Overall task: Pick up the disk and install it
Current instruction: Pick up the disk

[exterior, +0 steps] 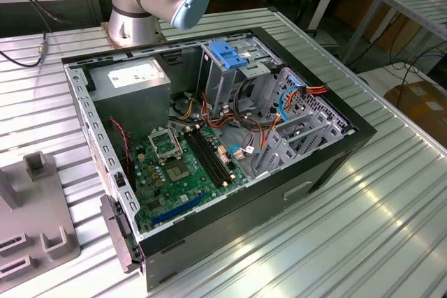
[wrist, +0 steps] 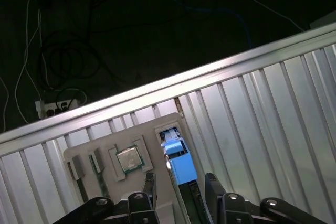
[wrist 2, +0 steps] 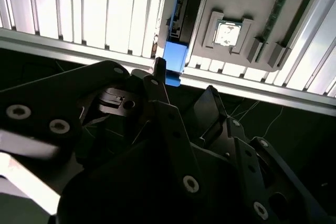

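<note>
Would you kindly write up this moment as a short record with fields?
Gripper: open, fingers above the disk
Disk: on edge in a slot of the grey holder
Beside disk: processor chip in a holder recess
Computer case: open on the ribbed table, blue latch atop its drive cage
Task stage: disk not yet picked up

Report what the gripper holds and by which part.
Nothing. The gripper hovers empty above the disk, which stands on edge in a slot of the grey holder.
</note>
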### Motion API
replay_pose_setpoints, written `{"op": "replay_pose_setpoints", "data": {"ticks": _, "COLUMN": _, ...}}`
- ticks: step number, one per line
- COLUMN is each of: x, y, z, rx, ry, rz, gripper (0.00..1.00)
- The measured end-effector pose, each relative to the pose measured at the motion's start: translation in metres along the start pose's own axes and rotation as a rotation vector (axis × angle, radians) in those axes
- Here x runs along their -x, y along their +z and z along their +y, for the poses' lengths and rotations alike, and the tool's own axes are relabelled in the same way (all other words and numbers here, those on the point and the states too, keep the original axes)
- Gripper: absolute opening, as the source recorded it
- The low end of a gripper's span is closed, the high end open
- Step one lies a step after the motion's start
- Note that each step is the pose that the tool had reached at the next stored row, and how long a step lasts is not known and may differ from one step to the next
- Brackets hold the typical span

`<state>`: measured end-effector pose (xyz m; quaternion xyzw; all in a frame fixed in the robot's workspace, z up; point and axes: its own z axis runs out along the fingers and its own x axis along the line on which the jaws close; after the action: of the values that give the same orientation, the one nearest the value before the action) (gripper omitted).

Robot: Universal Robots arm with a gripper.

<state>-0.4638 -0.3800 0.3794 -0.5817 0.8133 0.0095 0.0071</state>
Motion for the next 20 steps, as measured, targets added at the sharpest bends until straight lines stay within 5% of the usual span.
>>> {"op": "replay_pose_setpoints", "data": {"ticks": 15, "x": 0.0, "y": 0.0001, "z": 0.0, "rx": 0.0001, "ry": -0.009, "rz": 0.0001, "gripper": 0.5}}
{"op": "replay_pose_setpoints", "data": {"ticks": 18, "x": 0.0, "y": 0.0003, "z": 0.0, "rx": 0.0009, "ry": -0.043, "rz": 0.0002, "gripper": 0.5}}
{"op": "replay_pose_setpoints", "data": {"ticks": 20, "x": 0.0, "y": 0.0011, "z": 0.0, "rx": 0.0026, "ry": -0.117, "rz": 0.0008, "gripper": 0.5}}
